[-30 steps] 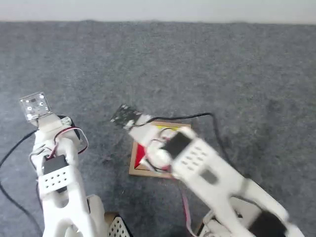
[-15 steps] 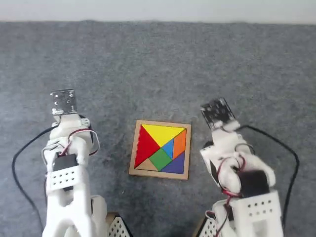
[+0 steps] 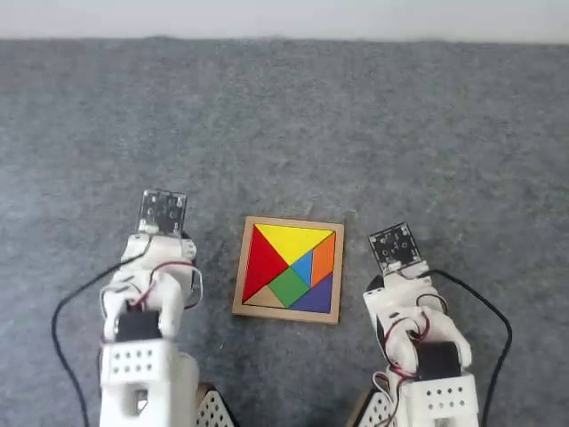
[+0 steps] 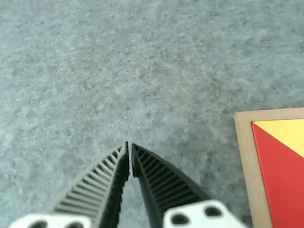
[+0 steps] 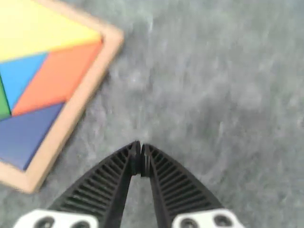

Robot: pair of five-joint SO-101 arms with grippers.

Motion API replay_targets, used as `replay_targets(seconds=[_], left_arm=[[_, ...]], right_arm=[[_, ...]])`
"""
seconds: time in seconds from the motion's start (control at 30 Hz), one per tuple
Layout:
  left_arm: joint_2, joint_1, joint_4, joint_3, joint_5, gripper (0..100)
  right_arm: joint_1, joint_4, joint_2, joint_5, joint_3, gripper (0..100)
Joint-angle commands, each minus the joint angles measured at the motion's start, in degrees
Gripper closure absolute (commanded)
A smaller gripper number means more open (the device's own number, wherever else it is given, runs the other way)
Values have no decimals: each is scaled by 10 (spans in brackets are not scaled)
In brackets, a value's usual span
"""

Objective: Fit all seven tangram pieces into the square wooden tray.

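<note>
High view: square wooden tray [image 3: 288,221] flat on the grey counter [image 3: 356,116] between the two arms, all seven tangram pieces [image 3: 293,242] seated flush inside its rim, so the task reads as complete; open counter on every side. Left wrist view: left pincer [image 4: 129,145] clenched on nothing, over bare counter beside the tray's edge, apart from it. Right wrist view: right pincer [image 5: 140,144] likewise clenched and empty, clear of the tray's corner, presumably parked to leave the tray unobstructed.

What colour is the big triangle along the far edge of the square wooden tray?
Yellow: the big triangular piece shows best in the high view.
</note>
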Motion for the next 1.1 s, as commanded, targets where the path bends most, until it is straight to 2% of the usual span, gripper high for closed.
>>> replay_targets(seconds=[0.0, 0.13, 0.33, 1.07], left_arm=[[-209, 4, 62, 59, -18, 985], [-316, 11, 163, 72, -66, 985], [-268, 49, 164, 74, -97, 985], [-267, 46, 165, 74, -99, 985]], right_arm=[[6, 29, 7, 4, 11, 976], [5, 33, 7, 4, 11, 976], [5, 33, 7, 4, 11, 976], [5, 33, 7, 4, 11, 976]])
